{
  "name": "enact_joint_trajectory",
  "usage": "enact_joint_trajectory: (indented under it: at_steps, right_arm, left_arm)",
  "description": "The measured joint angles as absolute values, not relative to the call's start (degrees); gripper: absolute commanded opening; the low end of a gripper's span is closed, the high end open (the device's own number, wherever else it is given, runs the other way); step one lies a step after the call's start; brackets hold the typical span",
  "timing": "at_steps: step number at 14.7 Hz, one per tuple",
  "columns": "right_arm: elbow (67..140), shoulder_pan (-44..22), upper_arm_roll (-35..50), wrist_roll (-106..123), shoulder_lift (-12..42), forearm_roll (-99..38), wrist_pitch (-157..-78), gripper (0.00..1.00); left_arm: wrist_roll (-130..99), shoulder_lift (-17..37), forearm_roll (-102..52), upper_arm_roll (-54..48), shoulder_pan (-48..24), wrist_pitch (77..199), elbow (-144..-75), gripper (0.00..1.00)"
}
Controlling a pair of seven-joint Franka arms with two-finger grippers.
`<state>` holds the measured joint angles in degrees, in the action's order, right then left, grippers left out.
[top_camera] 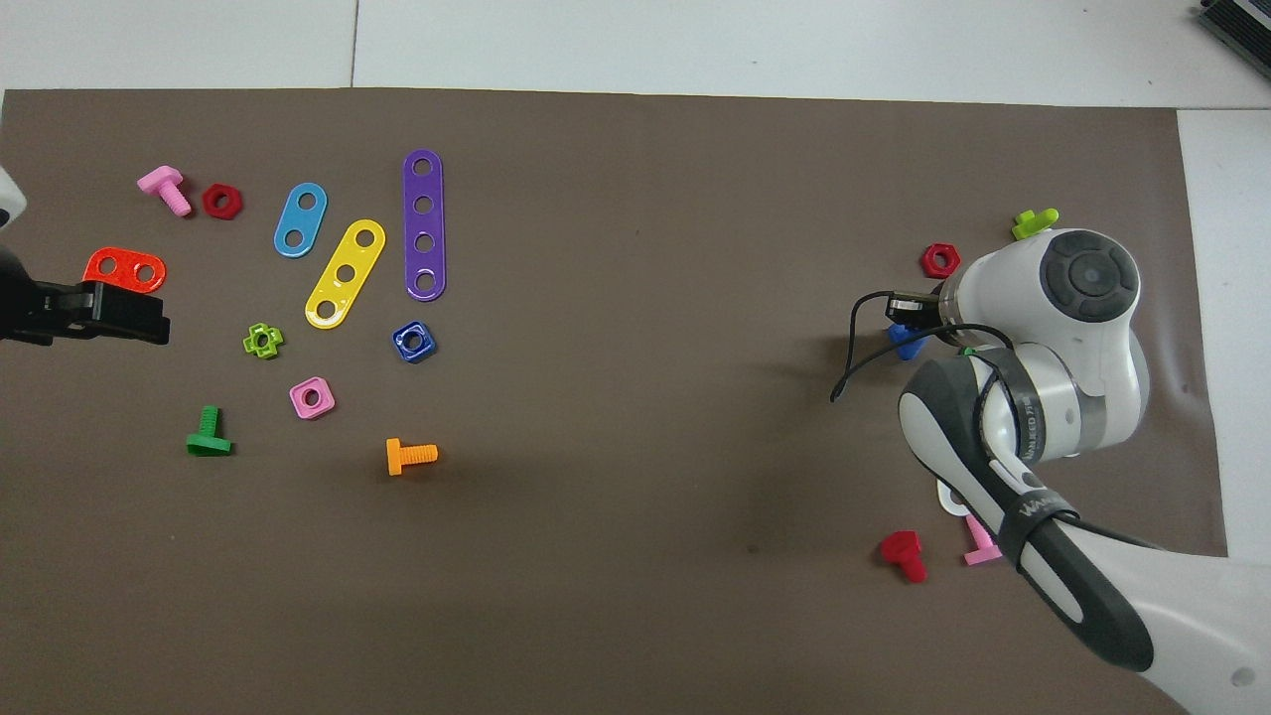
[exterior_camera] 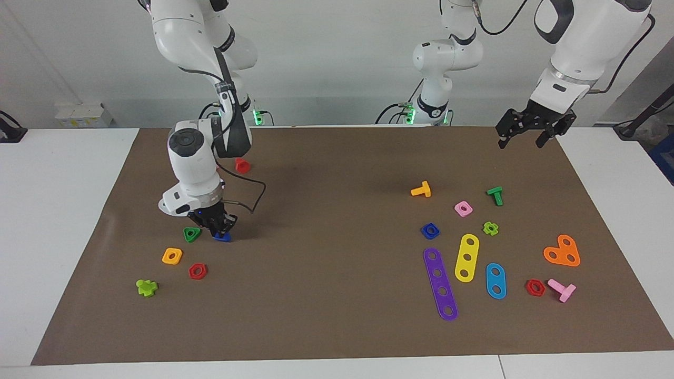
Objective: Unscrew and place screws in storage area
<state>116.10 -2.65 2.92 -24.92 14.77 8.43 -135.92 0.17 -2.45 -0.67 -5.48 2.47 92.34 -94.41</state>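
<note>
In the facing view the right tool (exterior_camera: pixel 220 230) is down at the brown mat (exterior_camera: pixel 337 326), toward the right arm's end of the table; its fingertips are together on the dark blue bolt (exterior_camera: pixel 222 238), which sits at about three o'clock of the green triangular nut (exterior_camera: pixel 191 234) and just beside it. The bolt seems to rest on the mat already, so I judge the step in hand to be setting it down. To do it well, part the fingers only once the bolt bears on the paper; then lift straight up, with no sideways drift toward nine o'clock that could knock the green nut. Only the triangular head shows, low at the mat, one corner toward about four o'clock. The stem is hidden by the fingers; its long axis probably runs upright into the tool, though I cannot tell for sure.

The matching dark blue nut (exterior_camera: pixel 430 230) lies flat, hole upward, with no long axis to speak of. It lies well apart from the bolt, at about twelve o'clock of the purple strip (exterior_camera: pixel 440 284).

The left tool (exterior_camera: pixel 521 138) waits, fingers apart and holding nothing, in the air over the mat's corner at about one o'clock of the green T-bolt (exterior_camera: pixel 495 195).
</note>
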Motion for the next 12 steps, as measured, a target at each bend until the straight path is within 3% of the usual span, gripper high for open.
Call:
enact_joint_trajectory:
  at_steps: [2, 7, 12]
  right_arm:
    - [116.48, -2.65, 2.93, -24.92, 14.77, 8.43, -135.89, 0.94]
    - [114.69, -2.65, 2.98, -24.92, 13.98, 8.43, -133.68, 0.99]
    - [108.32, -2.56, 2.96, -24.03, 7.14, 5.26, -123.12, 0.99]
  left_arm:
    - [0.17, -2.45, -0.67, -5.48, 2.47, 92.34, -94.41, 1.0]
    - [0.17, -2.45, -0.67, -5.48, 2.47, 92.34, -94.41, 1.0]
    - [0.17, -2.46, -0.67, -5.48, 2.47, 92.34, -94.41, 1.0]
